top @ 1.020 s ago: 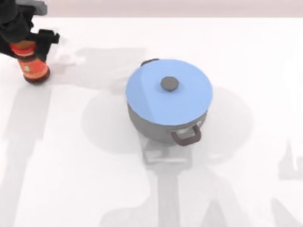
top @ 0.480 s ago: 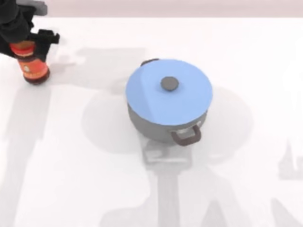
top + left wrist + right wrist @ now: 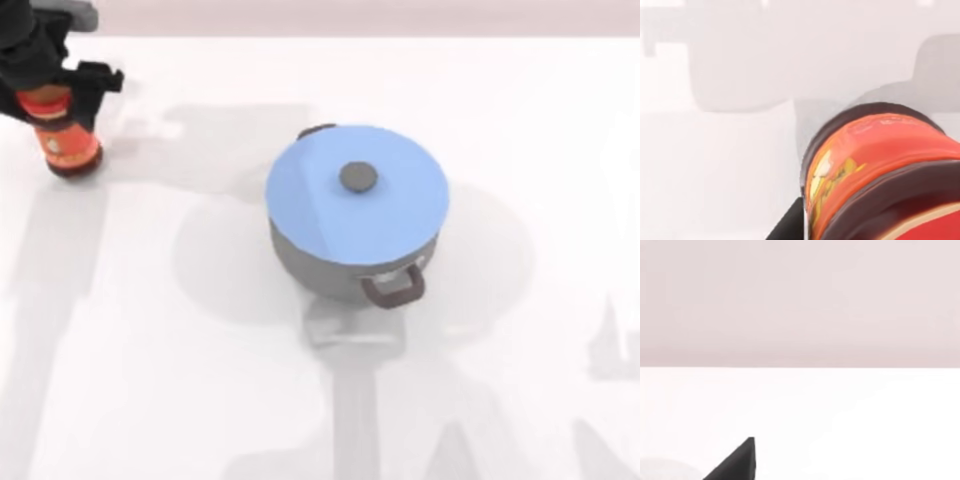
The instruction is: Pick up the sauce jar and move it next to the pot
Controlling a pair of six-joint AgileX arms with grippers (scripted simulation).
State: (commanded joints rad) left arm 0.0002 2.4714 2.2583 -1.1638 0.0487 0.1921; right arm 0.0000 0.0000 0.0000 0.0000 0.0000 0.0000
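The sauce jar (image 3: 68,148), dark with an orange-red lid and label, is at the table's far left, near the back. My left gripper (image 3: 50,95) is over it, shut around its lid end. In the left wrist view the sauce jar (image 3: 875,170) fills the lower part of the picture, with one dark finger (image 3: 789,227) pressed against its side. The pot (image 3: 330,215), grey with a light blue lid, dark knob (image 3: 358,178) and brown handles, stands at the table's middle, well to the jar's right. Only a dark piece of my right gripper (image 3: 740,462) shows, in the right wrist view.
The white table (image 3: 150,350) carries only soft grey shadows around the pot and along the front. A pale pink wall (image 3: 800,300) rises behind the table's back edge. My right arm is out of the top view.
The left gripper and the sauce jar have shifted slightly left and toward the back of the top view. The pot has not moved.
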